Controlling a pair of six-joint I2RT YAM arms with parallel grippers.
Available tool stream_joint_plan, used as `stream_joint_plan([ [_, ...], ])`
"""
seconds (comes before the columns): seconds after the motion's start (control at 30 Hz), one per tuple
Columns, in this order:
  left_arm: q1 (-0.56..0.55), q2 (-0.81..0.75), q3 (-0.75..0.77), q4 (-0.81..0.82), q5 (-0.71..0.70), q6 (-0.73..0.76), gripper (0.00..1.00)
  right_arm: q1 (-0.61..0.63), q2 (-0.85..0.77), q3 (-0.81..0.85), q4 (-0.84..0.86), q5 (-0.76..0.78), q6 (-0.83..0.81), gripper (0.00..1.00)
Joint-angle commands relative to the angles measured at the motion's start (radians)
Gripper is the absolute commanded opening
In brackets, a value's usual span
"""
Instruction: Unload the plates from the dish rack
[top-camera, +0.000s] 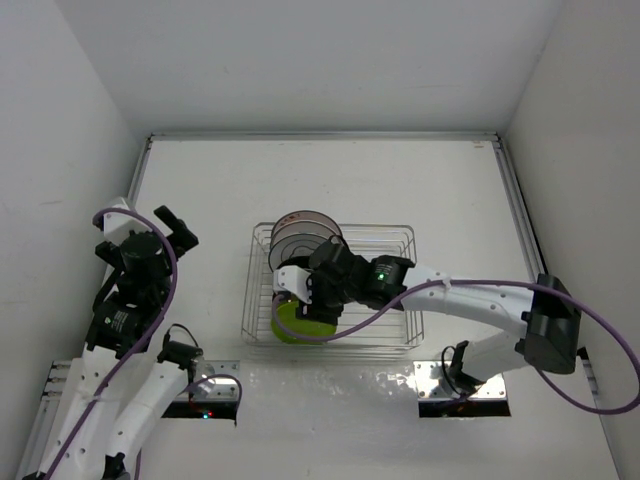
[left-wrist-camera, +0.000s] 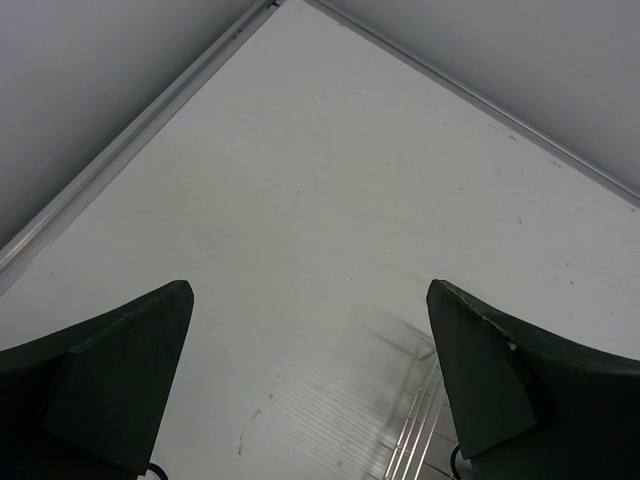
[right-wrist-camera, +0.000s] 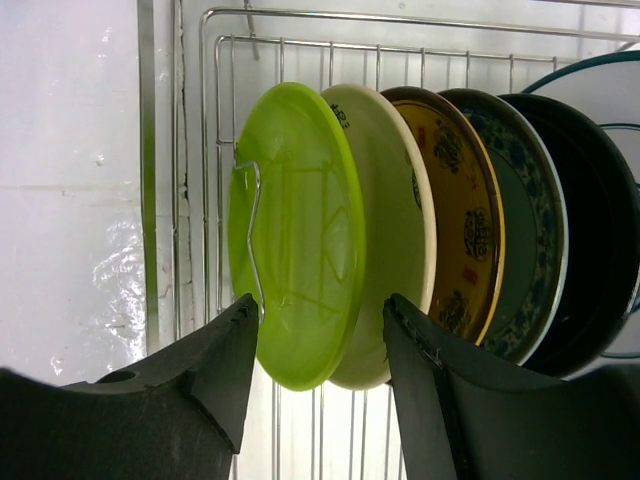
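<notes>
- The dish rack (top-camera: 380, 232) sits on the white table (top-camera: 330, 180), and every plate I can see stands on edge in it, packed in a row along its left side.
- The right gripper (top-camera: 300, 295) hangs over the near-left part of the dish rack. In its wrist view the right gripper (right-wrist-camera: 320, 310) has its fingers spread, one either side of the rim of the lime green plate (right-wrist-camera: 295, 240), not yet pinching it as far as I can judge.
- That lime green plate is the nearest one in the row, at the rack's near end.
- Just behind it is a cream plate (right-wrist-camera: 395, 200), so close that the two seem to touch. Then come a yellow-and-brown patterned plate (right-wrist-camera: 455, 200), a teal-patterned plate (right-wrist-camera: 520, 230) and a black plate (right-wrist-camera: 590, 230).
- The left gripper (top-camera: 175, 228) is parked well to the left of the dish rack, fingers wide apart over bare table and holding nothing.
- My worry is the right-hand finger (right-wrist-camera: 440, 400): it sits about level with the cream plate's rim, so closing could catch two plates at once.
- A rack wire (right-wrist-camera: 255, 230) crosses the green plate's face. A lift that isn't straight up could hook it and drag the rack.
- The glazed rim looks slippery, so a shallow pinch could let it slide out and knock the row.
</notes>
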Motion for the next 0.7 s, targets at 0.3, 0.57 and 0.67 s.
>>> stream_joint_plan([
  [0.3, 0.01, -0.016, -0.004, 0.049, 0.026, 0.018, 1.0, 0.003, 0.071, 0.006, 0.077, -0.036, -0.019, 0.32],
  [0.57, 0.01, -0.016, -0.005, 0.052, 0.029, 0.019, 1.0, 0.003, 0.048, 0.007, 0.086, 0.016, -0.007, 0.08],
  [0.67, 0.01, -0.016, -0.007, 0.051, 0.027, 0.019, 1.0, 0.003, 0.039, 0.015, 0.083, 0.049, -0.005, 0.01],
])
